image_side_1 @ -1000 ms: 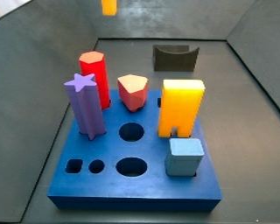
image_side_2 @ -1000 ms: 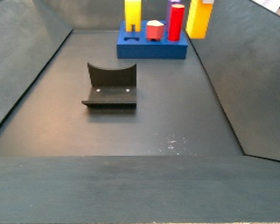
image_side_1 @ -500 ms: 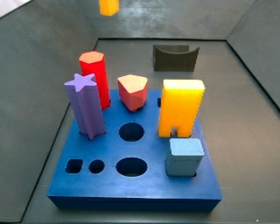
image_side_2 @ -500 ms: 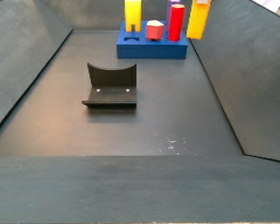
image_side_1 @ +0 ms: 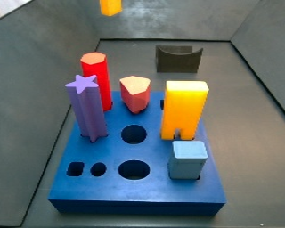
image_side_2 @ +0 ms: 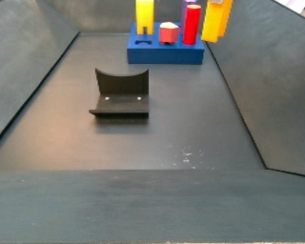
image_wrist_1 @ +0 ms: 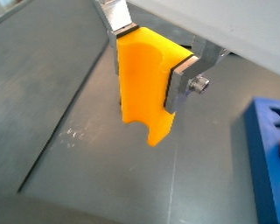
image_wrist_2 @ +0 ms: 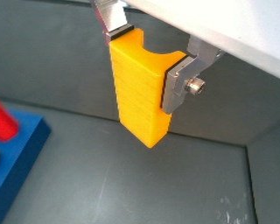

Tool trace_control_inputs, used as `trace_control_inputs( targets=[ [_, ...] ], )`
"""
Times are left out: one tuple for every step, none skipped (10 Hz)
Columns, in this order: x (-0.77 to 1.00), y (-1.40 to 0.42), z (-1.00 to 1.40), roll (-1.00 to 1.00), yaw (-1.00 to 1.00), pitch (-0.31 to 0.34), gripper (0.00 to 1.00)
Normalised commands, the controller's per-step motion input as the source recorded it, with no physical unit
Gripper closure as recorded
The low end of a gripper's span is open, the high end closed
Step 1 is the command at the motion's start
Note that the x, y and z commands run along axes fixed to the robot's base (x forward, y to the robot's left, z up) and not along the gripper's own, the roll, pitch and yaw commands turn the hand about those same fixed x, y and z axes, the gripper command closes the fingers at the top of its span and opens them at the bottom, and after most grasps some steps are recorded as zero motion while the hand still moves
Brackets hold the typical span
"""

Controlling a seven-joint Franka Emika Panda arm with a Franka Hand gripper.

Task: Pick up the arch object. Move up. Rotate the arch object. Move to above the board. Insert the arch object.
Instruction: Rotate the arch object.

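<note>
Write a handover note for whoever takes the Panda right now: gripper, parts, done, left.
Gripper: shut on the arch object, raised well above the floor; both wrist views show the silver fingers clamping its top, the grooved body hanging down.
Arch object: in a side view only its lower tip shows at the frame's top edge, beyond the board.
Board: on the floor, already holding other pegs, with several open holes near its front; the fixture stands apart, empty.
Done: pick and lift.
Left: whether rotation is finished is unclear; carry to above the board, then insert.
</note>
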Motion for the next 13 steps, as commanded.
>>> trace_control_inputs(
  targets=[
    [0.04, 0.04, 0.0, -0.02, -1.0, 0.071, 1.0],
    [0.04, 0.04, -0.01, -0.03, -1.0, 0.085, 1.0],
    [0.04, 0.03, -0.01, -0.03, -1.0, 0.1, 1.0],
    [0.04, 0.03, -0.01, -0.04, -1.0, 0.121, 1.0],
    [0.04, 0.03, 0.0, -0.05, -0.94, 0.144, 1.0],
    [0.04, 0.03, 0.0, -0.05, -0.61, 0.142, 1.0],
    [0.04, 0.03, 0.0, -0.05, -0.41, 0.14, 1.0],
    [0.05, 0.03, 0.0, -0.05, -0.31, 0.139, 1.0],
    [0.0, 0.0, 0.0, -0.02, -1.0, 0.066, 1.0],
    [0.0, 0.0, 0.0, -0.02, -1.0, 0.068, 1.0],
    [0.0, 0.0, 0.0, -0.03, -1.0, 0.081, 1.0],
    [0.01, 0.01, 0.01, -0.03, -1.0, 0.094, 1.0],
    [0.01, 0.01, 0.01, -0.05, -1.0, 0.122, 1.0]
  ],
)
